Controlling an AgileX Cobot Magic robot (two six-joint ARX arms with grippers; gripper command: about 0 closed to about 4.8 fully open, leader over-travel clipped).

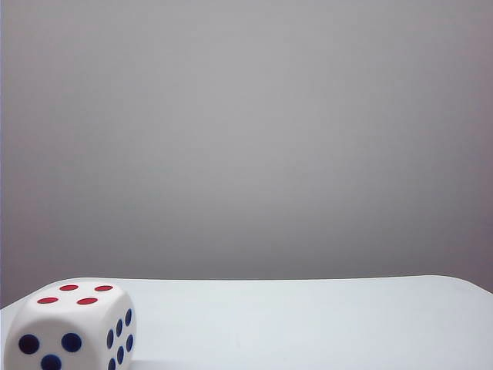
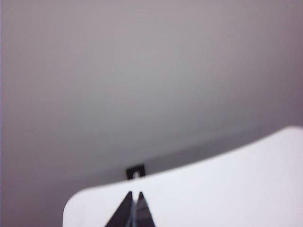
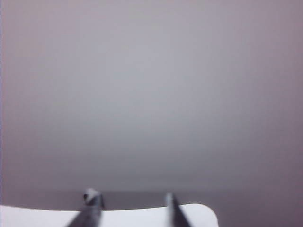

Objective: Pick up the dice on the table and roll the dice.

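Dice (image 1: 69,327) on white table (image 1: 308,324) – left gripper (image 2: 134,196) pinched, right gripper (image 3: 130,201) parted, empty – grey wall (image 1: 246,139) behind

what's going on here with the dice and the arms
Nothing is holding the dice right now. It sits on the white table at the near left of the exterior view, red four face up. The left gripper is shut and empty above the table. The right gripper has its jaws apart, also holding nothing.
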